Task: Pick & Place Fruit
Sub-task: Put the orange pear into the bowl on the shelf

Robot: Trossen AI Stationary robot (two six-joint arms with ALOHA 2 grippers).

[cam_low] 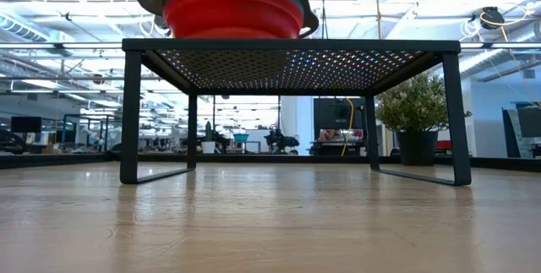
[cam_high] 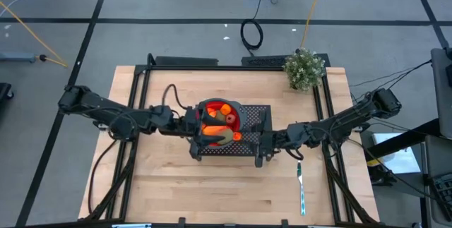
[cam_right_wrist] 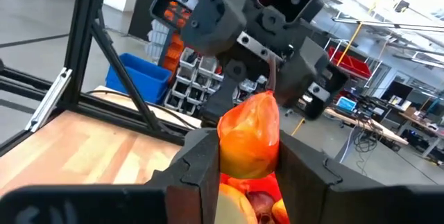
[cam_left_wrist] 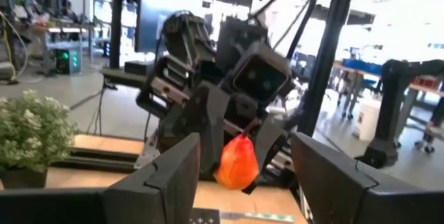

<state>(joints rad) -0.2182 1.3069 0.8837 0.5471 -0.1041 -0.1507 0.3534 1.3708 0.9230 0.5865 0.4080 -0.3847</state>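
The right claw (cam_right_wrist: 248, 165) gripped an orange-red fruit piece (cam_right_wrist: 250, 137) above the red bowl (cam_high: 217, 122) on the black mesh rack (cam_high: 251, 147). The left claw (cam_left_wrist: 243, 175) stood open facing it. More fruit (cam_high: 220, 130) lay in the bowl on the rack.

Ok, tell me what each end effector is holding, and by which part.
Right end effector pinches the orange-red toy fruit by its lower sides; left end effector holds nothing.
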